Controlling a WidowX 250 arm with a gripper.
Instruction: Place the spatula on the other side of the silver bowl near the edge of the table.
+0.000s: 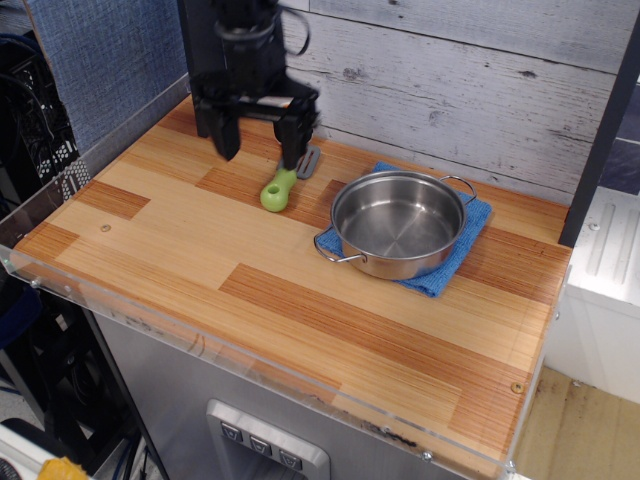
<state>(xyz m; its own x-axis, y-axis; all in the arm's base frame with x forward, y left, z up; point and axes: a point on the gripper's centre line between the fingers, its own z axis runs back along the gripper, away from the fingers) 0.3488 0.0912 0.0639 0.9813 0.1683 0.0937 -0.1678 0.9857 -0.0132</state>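
Note:
The spatula (278,188) lies flat on the table (200,250), left of the silver bowl (398,222). Its lime-green handle points toward the front left; its grey blade, toward the back wall, is partly hidden behind the finger on the right. My gripper (261,152) hangs open and empty above the spatula's blade end, fingers pointing down. The silver bowl sits upright and empty on a blue cloth (462,250) at the right middle of the table.
A grey plank wall (450,80) runs along the table's back and a blue panel (100,70) along its left. A clear acrylic rim (250,365) lines the front edge. Bare wood lies in front of and to the right of the bowl.

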